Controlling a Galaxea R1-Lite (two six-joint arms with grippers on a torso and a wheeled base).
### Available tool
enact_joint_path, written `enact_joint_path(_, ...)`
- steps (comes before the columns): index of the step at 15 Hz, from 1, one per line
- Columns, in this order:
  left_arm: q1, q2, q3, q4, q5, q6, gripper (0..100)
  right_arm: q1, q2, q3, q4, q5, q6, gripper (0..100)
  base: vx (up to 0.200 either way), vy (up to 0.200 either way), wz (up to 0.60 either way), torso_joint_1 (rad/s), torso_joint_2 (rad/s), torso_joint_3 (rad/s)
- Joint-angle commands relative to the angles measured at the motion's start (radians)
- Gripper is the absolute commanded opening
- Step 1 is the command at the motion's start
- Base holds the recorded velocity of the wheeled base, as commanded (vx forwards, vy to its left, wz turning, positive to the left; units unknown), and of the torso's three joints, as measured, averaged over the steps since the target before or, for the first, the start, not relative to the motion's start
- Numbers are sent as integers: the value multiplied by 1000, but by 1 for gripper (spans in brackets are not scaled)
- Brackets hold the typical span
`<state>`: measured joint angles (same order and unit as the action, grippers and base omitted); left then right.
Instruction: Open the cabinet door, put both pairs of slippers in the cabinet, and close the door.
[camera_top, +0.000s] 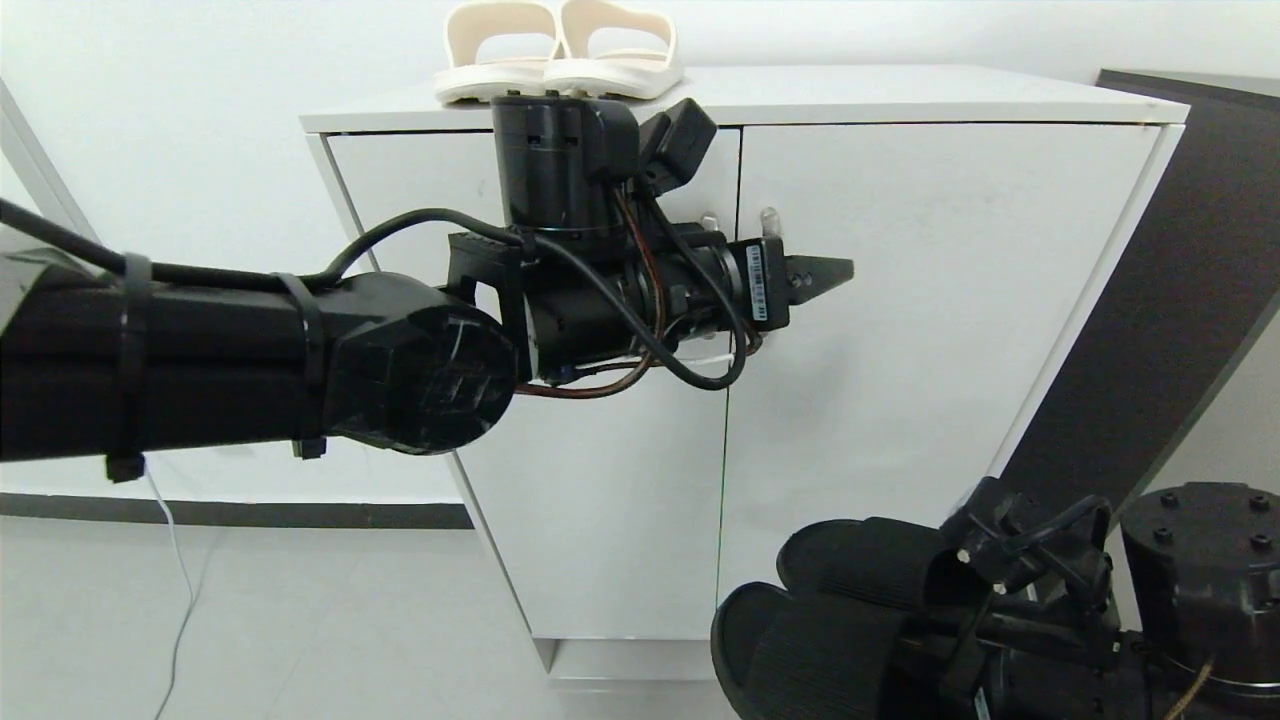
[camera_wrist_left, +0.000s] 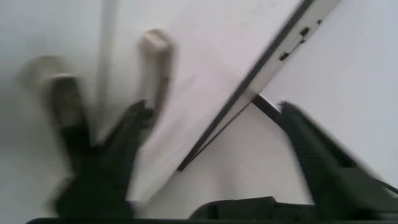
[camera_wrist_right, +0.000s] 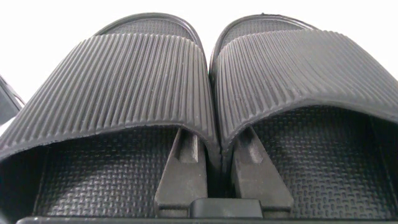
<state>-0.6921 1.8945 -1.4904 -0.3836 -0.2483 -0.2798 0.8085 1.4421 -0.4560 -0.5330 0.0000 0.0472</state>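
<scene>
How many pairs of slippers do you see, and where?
2. The white pair lies on top of the cabinet; the black pair is held by the right gripper.

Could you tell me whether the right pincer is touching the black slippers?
Touching. The right wrist view shows the right pincer with a finger inside each of the black slippers, clamped on their adjoining side walls.

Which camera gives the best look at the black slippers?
The right wrist view: both black slippers appear close up, ribbed straps clear, the right gripper clamped on their inner walls. The head view catches them partly cut off at its lower edge. The left wrist view faces the cabinet door.
</scene>
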Motion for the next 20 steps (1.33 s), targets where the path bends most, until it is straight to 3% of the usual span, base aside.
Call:
enact_joint_path(1,-3,-17,10,0,-2,-12,0,3,0,3,1,-2,0,0,0,0,0,0,0,0)
enact_joint_path(6,-17,-132,141,-8,-3,-19,0,14,-20,33,2,60,-3,0,0,0,0,0,0,0)
enact_joint_path(11,-95,-293,315,-11,-2,-18,0,29,-68,62,4,109,-7,0,0,0,0,0,0,0)
enact_joint_path(13,-96,-344,371,-11,-2,-19,0,41,-69,68,4,109,-7,0,0,0,0,0,0,0)
enact_joint_path(17,-23,-291,357,-60,-12,-50,0,61,-71,88,2,109,-9,0,0,0,0,0,0,0)
enact_joint_path(18,13,-235,337,-132,-25,-82,0,63,-72,89,2,109,-9,0,0,0,0,0,0,0)
enact_joint_path(20,33,-178,312,-181,-17,-84,0,63,-71,91,2,109,-9,0,0,0,0,0,0,0)
